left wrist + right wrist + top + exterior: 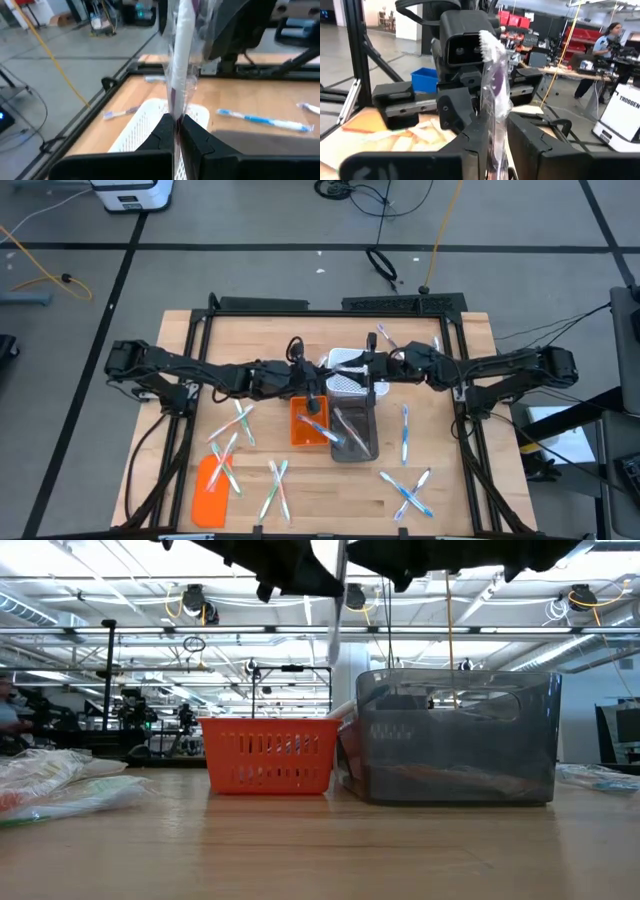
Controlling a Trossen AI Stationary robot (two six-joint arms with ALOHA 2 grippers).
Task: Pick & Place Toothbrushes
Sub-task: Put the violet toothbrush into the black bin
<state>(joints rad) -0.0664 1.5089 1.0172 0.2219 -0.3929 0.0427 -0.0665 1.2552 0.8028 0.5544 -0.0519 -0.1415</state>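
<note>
Just below the fingers, an orange basket (305, 423) stands on the wooden bench (460, 490), touching a grey translucent bin (355, 435), with a white basket (345, 360) right beneath the fingers. A flat orange lid (210, 492) lies well off towards the bench's front-left corner. Beyond the bench, a person (606, 47) stands at a far worktable.

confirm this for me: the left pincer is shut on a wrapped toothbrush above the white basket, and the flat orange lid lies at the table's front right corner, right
Not quite. The left pincer does pinch the wrapped toothbrush above the white basket, but the high view shows the orange lid at the table's front left.
</note>
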